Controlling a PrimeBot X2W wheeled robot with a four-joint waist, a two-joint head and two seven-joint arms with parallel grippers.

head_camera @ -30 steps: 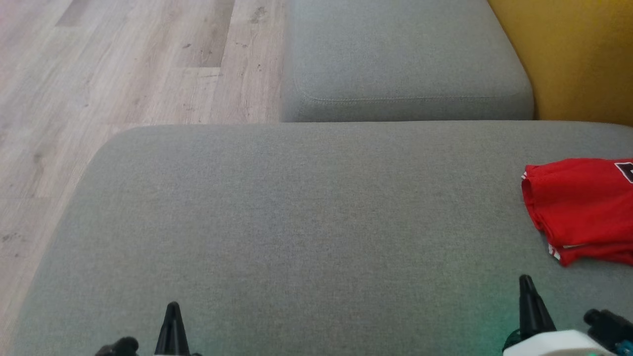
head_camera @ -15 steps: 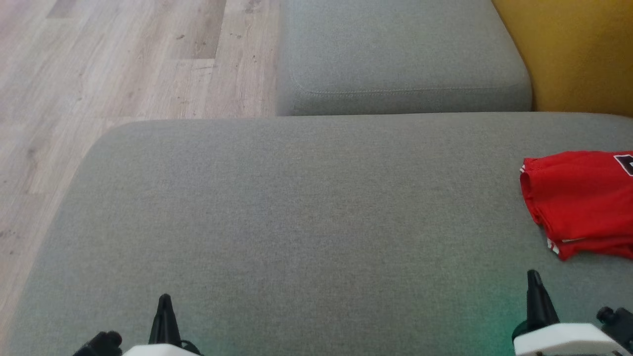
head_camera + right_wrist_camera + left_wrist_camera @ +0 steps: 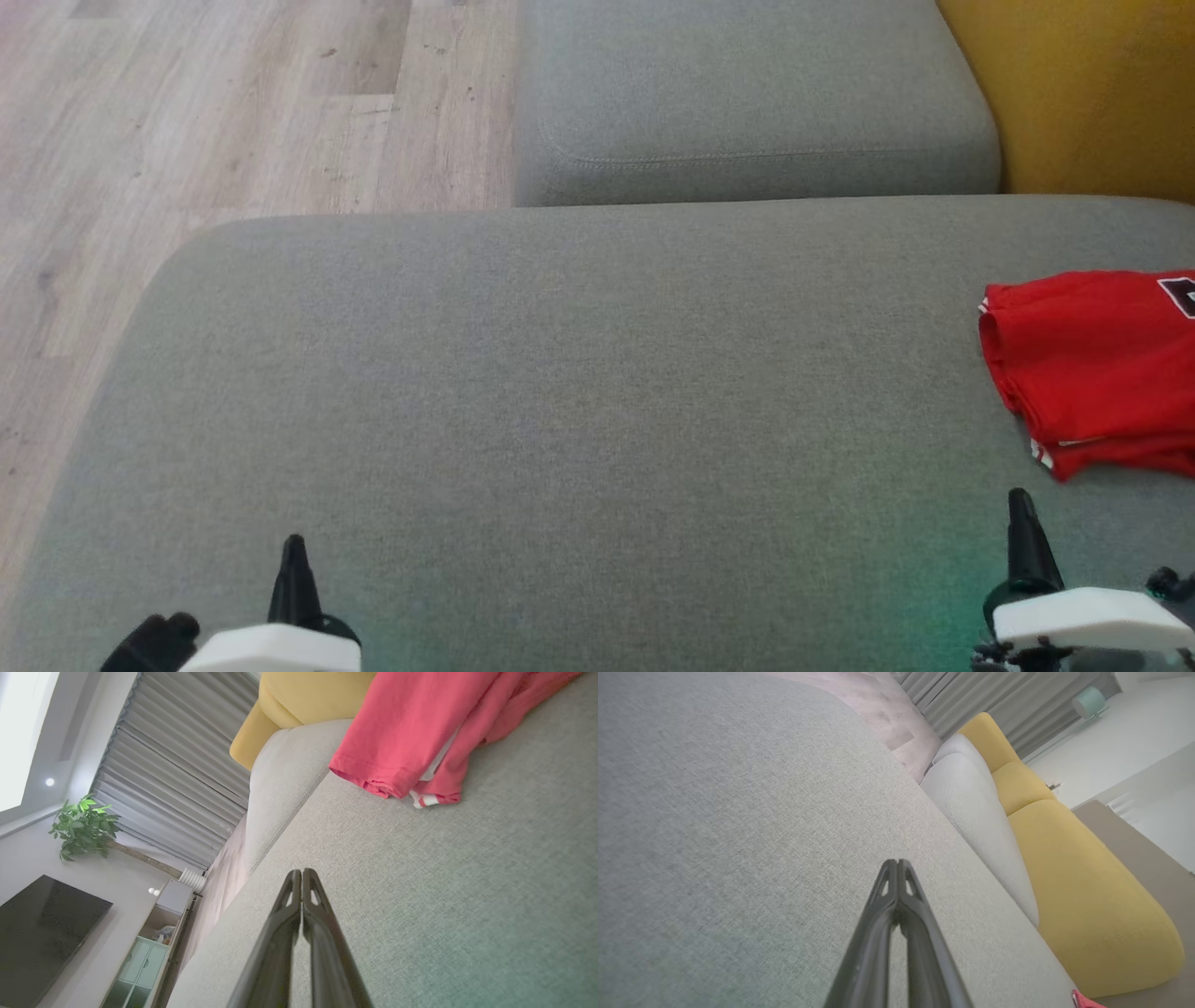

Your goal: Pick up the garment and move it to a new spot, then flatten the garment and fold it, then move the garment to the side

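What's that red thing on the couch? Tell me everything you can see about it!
It is a red garment of thin, soft-looking cloth, folded in loose layers, lying flat on the grey cushion near its right side. It has stitched hems, red-and-white striped trim at one corner and a dark patch edged in white. Part runs out of the head view. Where it shows, only the cushion touches it; the shut right claw sits nearby, apart.

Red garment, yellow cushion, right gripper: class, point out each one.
red garment (image 3: 1092,364), head view, its top layer.
yellow cushion (image 3: 1087,896), left wrist view, its broad upper face.
right gripper (image 3: 302,873), right wrist view, between its shut fingertips.
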